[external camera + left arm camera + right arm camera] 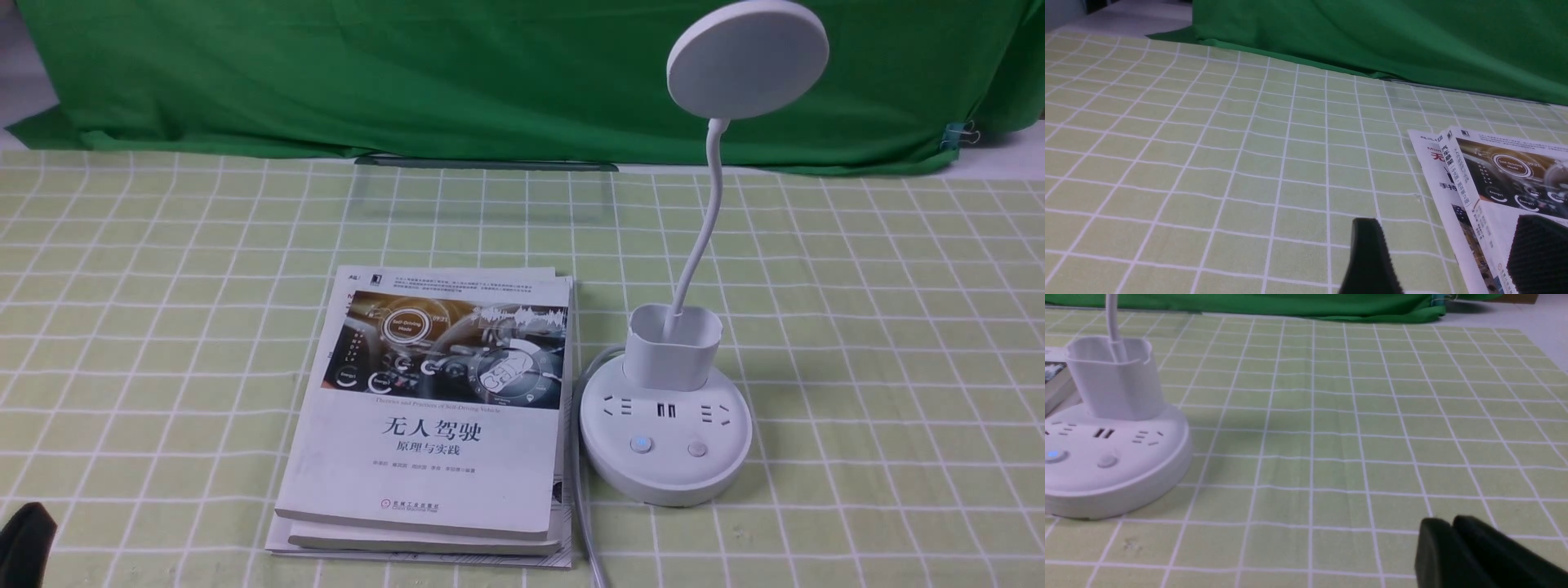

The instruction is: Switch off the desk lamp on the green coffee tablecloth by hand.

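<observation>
The white desk lamp (665,425) stands on the green checked tablecloth (898,327), right of centre. Its disc head (747,59) is raised on a thin neck above a small cup holder (673,347). On the round base, the left button (642,444) glows blue and the right button (696,448) is unlit. My right gripper (1447,526) is shut and empty, low over the cloth (1372,437), well to the right of the lamp base (1106,465). My left gripper (1449,222) is open and empty well to the left of the books.
A stack of books (433,408) lies just left of the lamp, also in the left wrist view (1490,183). The lamp's grey cord (581,506) runs between books and base towards the front edge. A dark green backdrop (408,73) hangs behind. A black part of my left arm (24,543) shows at the front left corner.
</observation>
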`<state>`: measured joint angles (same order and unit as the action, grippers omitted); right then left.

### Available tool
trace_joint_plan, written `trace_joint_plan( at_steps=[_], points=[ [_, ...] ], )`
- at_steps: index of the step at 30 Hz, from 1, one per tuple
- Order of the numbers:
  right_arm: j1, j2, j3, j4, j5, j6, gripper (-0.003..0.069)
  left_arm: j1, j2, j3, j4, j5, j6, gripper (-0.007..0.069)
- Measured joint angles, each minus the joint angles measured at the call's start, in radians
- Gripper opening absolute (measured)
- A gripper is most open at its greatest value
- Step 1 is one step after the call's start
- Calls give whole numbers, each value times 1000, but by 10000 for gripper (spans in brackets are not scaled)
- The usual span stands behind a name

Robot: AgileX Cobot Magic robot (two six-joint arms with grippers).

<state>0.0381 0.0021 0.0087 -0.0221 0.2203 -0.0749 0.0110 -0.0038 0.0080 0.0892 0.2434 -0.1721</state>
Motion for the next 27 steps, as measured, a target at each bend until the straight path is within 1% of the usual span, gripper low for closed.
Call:
trace_joint_plan(
  at_steps=[7, 27],
  points=[
    [0, 0, 0, 0, 0, 0, 138, 0, 0, 0, 0, 0, 0, 410],
    [0, 0, 0, 0, 0, -2, 178, 0, 0, 0, 0, 0, 0, 410]
  ],
)
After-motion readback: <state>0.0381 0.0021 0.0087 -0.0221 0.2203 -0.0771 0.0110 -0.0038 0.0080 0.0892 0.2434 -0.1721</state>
